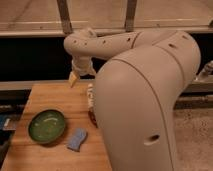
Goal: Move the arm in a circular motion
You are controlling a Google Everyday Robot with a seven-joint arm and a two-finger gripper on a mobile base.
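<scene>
Cream-white tubular robot arm (150,100) is seen arched over the wooden table's (50,95) far edge, its gripper (75,78) hanging above the boards, apparently holding nothing. The circle is best traced smoothly, kept above the green round bowl (46,125) and blue sponge (76,139).

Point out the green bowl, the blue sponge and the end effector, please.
green bowl (46,126), camera view, inner bottom.
blue sponge (76,139), camera view, top face.
end effector (74,78), camera view, tip above the table's far edge.
</scene>
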